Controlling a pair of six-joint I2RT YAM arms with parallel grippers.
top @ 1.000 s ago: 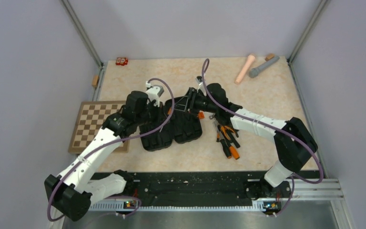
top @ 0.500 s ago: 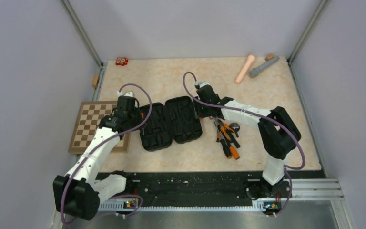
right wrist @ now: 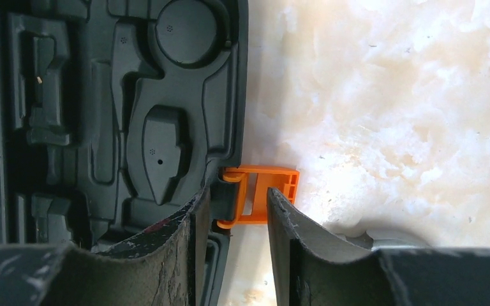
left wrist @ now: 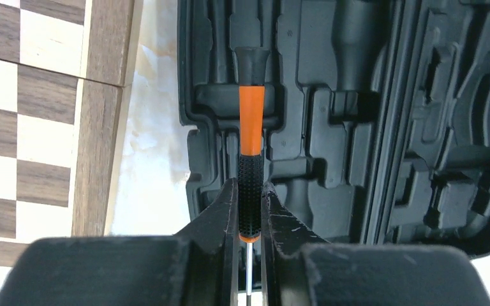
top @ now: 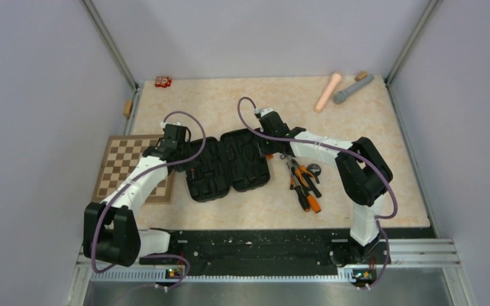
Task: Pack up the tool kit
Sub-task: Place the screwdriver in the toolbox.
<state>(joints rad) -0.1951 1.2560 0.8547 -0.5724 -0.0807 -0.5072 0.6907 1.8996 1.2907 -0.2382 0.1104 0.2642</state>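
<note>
An open black tool case (top: 230,172) lies flat on the table (top: 217,105), just beside a chessboard (top: 124,167); the left gripper (left wrist: 249,191) pinches a small orange-and-black screwdriver (left wrist: 251,121) by its knurled grip, above the case's left half; the right gripper (right wrist: 236,194), fingers partly spread, straddles the case's orange latch (right wrist: 281,178); pliers (top: 303,182) lie loose to the case's right.

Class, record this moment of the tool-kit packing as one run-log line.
case open flat | left gripper shut on screwdriver over case slots | right gripper open astride orange latch | pliers on table, unpacked
</note>
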